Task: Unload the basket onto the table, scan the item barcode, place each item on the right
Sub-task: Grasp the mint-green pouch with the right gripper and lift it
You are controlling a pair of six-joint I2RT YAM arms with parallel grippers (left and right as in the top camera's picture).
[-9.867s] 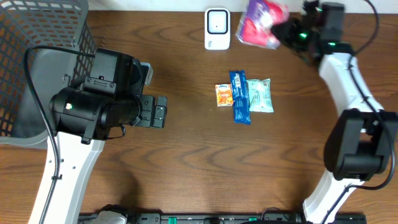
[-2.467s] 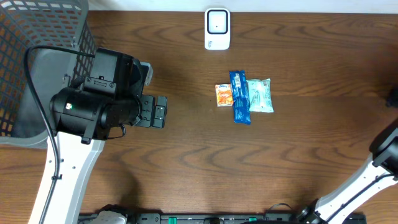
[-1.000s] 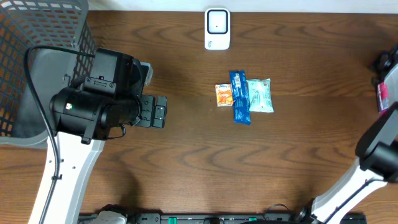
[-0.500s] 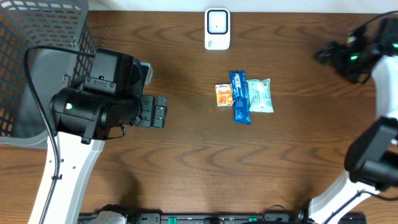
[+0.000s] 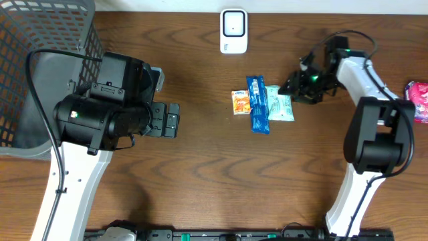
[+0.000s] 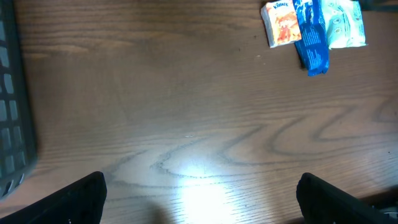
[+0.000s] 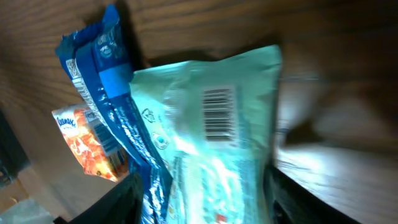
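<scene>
Three items lie side by side mid-table: an orange packet (image 5: 240,102), a blue bar (image 5: 257,104) and a teal packet (image 5: 280,103). The white scanner (image 5: 233,30) stands at the far edge. My right gripper (image 5: 295,86) hovers at the teal packet's right side. In the right wrist view its blurred fingers (image 7: 118,200) stand apart on either side of the teal packet (image 7: 211,134), whose barcode (image 7: 219,115) faces up; the right gripper (image 7: 205,206) is open. My left gripper (image 6: 202,205) is open over bare wood, far left of the items.
A pink packet (image 5: 419,99) lies at the table's right edge. A dark mesh basket (image 5: 40,60) fills the far left corner, behind the left arm (image 5: 103,117). The three items show at the top right of the left wrist view, teal packet (image 6: 342,25) outermost.
The right arm has swung in from the right edge, leftward to the teal packet. The pink packet now lies alone at the right edge. The left arm has not moved.
</scene>
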